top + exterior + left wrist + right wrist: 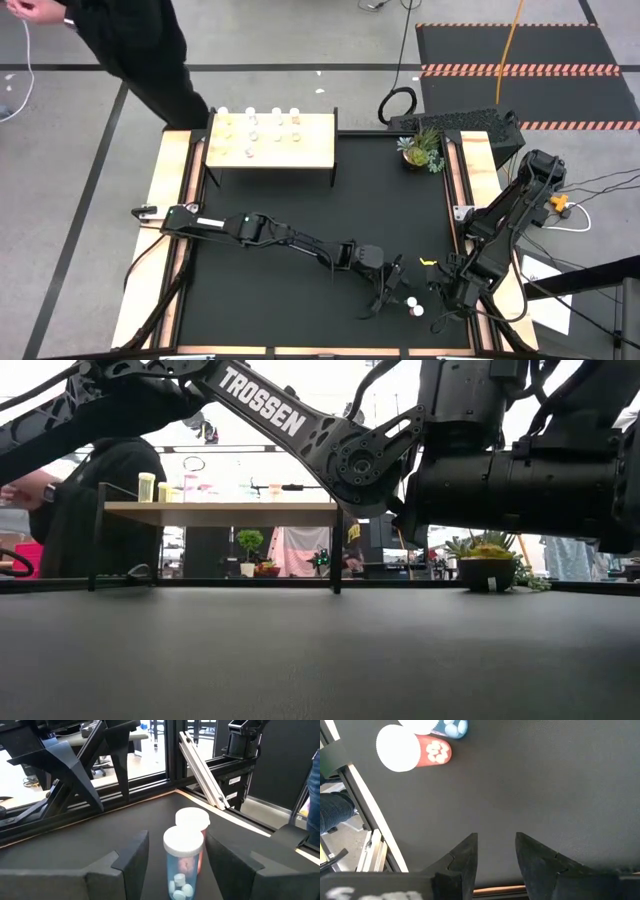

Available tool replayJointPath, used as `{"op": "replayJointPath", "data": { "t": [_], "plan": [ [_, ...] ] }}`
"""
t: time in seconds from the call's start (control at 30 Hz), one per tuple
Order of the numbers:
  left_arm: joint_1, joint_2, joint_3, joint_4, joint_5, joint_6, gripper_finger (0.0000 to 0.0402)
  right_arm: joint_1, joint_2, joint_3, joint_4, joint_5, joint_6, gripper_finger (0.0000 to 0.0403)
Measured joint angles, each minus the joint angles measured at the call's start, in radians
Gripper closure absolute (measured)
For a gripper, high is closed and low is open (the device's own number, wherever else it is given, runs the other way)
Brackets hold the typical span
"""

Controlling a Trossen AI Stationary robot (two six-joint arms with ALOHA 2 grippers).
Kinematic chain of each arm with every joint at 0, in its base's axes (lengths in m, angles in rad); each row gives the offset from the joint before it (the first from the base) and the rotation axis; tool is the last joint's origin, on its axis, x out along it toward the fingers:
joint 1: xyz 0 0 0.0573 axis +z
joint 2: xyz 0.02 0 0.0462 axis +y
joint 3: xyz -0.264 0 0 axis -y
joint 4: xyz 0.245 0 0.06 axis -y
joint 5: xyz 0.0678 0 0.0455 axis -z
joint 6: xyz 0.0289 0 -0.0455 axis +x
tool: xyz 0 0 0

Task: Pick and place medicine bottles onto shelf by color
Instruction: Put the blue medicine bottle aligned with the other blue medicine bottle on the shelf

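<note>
Two small cylindrical bottles with ribbed white caps stand touching on the matte black table [300,210], near its front right corner. The clear blue bottle [183,865] is bracketed by the left gripper [174,857], whose angular dark fingers stand apart, not yet clamped. The red bottle [194,822] stands just behind. The right gripper [495,852] is seen parted, empty, nearby. Further bottles are noted on the light-wood shelf [312,150].

Robotics lab, striped hazard floor mat [520,69], trailing cables [400,60], person [140,50]

Black table [300,210]: wooden shelf [270,148] at far edge, potted plant [420,150] beside, two bottles [413,305] near front edge.
</note>
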Motion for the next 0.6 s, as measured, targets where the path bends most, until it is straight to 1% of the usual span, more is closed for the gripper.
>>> {"op": "replayJointPath", "data": {
  "t": [0.4, 0.6],
  "plan": [
    [0.000, 0.000, -0.001, -0.006, 0.002, -0.014, 0.0206, 0.000, 0.000, 0.000, 0.000, -0.001, 0.005, 0.0277],
    [0.000, 0.017, -0.002, 0.009, 0.006, -0.066, 0.0206, 0.000, 0.000, 0.000, 0.000, -0.004, 0.005, 0.0277]
  ]
}}
